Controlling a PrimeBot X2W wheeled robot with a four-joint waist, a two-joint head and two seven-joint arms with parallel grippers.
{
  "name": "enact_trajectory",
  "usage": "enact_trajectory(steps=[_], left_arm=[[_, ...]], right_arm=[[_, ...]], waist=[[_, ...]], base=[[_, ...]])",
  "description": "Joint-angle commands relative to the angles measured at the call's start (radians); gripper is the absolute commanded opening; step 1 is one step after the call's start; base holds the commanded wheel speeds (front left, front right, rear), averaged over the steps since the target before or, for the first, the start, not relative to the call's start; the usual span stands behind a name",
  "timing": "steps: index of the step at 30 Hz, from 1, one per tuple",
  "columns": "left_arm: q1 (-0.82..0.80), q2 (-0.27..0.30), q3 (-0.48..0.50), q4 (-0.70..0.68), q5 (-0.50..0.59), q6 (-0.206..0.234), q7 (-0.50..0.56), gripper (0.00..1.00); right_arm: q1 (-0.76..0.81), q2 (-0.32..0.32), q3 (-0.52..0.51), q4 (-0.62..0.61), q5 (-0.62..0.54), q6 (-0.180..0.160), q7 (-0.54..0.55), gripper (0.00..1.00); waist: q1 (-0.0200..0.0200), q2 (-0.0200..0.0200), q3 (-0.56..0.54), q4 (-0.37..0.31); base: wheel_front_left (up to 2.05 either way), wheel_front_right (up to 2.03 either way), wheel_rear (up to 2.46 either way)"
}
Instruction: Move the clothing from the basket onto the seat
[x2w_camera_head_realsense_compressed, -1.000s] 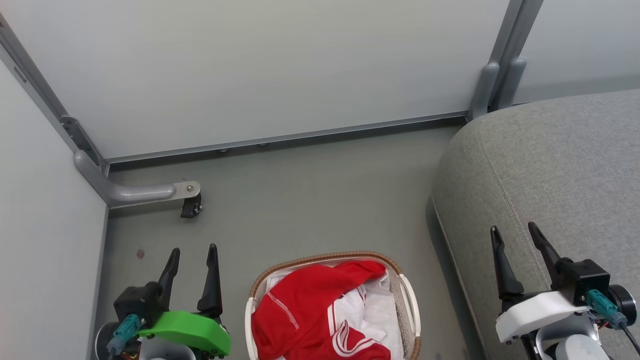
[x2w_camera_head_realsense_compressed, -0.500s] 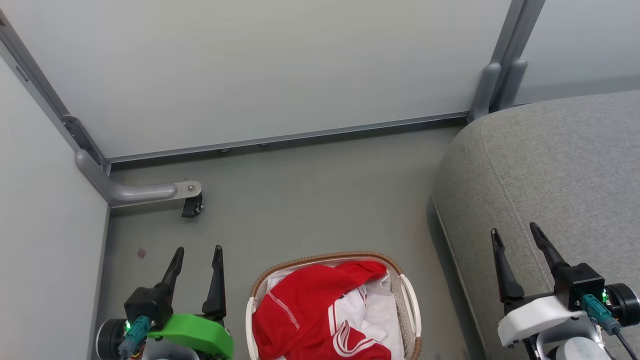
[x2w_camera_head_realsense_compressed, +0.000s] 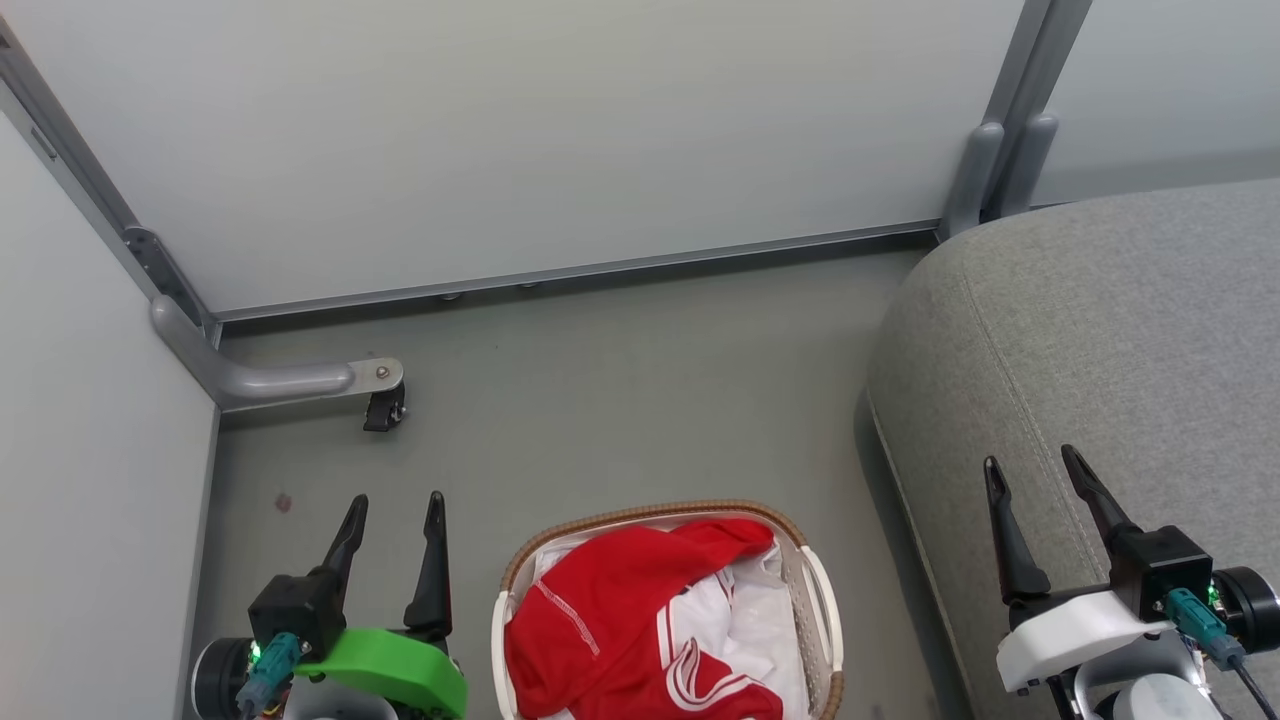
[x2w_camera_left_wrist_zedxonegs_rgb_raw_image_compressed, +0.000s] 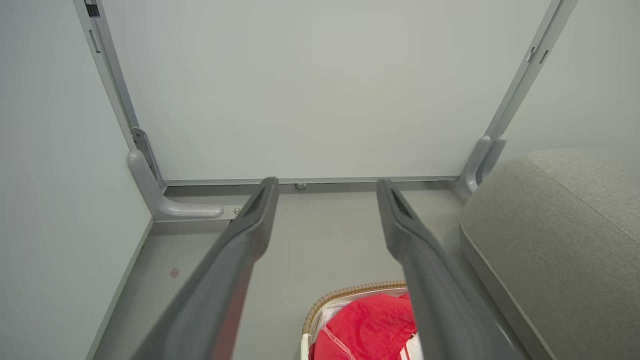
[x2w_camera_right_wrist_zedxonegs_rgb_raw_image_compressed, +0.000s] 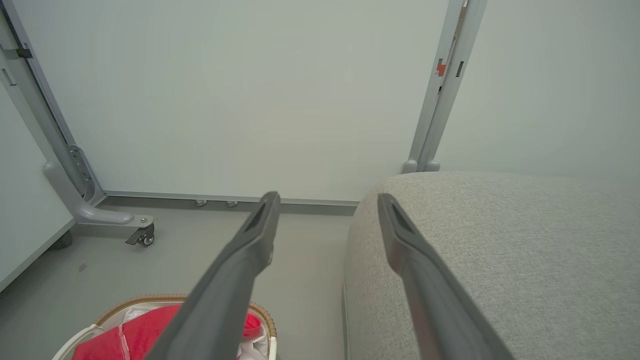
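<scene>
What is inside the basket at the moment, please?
Red clothing with white trim lies heaped on a white liner inside the basket; whatever lies beneath the heap, and the basket's bottom, is covered.

Head view: high, looking steeply down on floor (x2w_camera_head_realsense_compressed: 620, 400), basket (x2w_camera_head_realsense_compressed: 640, 513) at bottom edge, seat (x2w_camera_head_realsense_compressed: 1100, 330) at right. Wrist views: lower, nearer floor, facing forward along own jaws toward wall (x2w_camera_head_realsense_compressed: 550, 130). All three share basket, seat corner, wall.

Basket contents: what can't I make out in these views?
- Clothing: garment count and any lettering; bunched, cut off by head view's bottom edge.
- Basket: near end, cut by the same edge; in the left wrist view the right pincer covers its right side.
- Seat: full extent, past the right edge.
</scene>
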Motion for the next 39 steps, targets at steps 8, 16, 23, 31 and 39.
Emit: enact_trajectory(steps=[8, 16, 23, 31, 39], left_arm=[[-0.046, 0.006, -0.013, -0.010, 0.021, -0.006, -0.001, 1.00], [-0.205, 0.006, -0.084, 0.056, 0.083, -0.011, -0.001, 1.00], [-0.381, 0.014, -0.220, 0.178, 0.136, -0.013, -0.001, 1.00], [-0.563, 0.048, -0.436, 0.337, 0.126, -0.013, 0.000, 1.00], [-0.730, 0.083, -0.635, 0.507, 0.092, -0.013, -0.001, 1.00]], right_arm=[[-0.032, -0.006, -0.006, -0.023, 0.001, 0.000, -0.005, 1.00], [-0.146, -0.005, 0.003, -0.059, 0.002, 0.000, -0.004, 1.00], [-0.247, -0.005, 0.005, -0.090, 0.013, 0.000, -0.004, 1.00], [-0.325, -0.004, 0.012, -0.146, 0.044, 0.000, -0.004, 1.00], [-0.379, -0.004, 0.041, -0.207, 0.103, 0.000, -0.004, 1.00]], waist=[[0.0000, 0.0000, 0.071, -0.001], [0.0000, 0.0000, 0.279, -0.039], [0.0000, 0.0000, 0.454, -0.090], [0.0000, 0.0000, 0.636, -0.166], [0.0000, 0.0000, 0.778, -0.245]], base=[[0.00, 0.00, 0.00], [0.00, 0.00, 0.00], [0.00, 0.00, 0.00], [0.00, 0.00, 0.00], [0.00, 0.00, 0.00]])
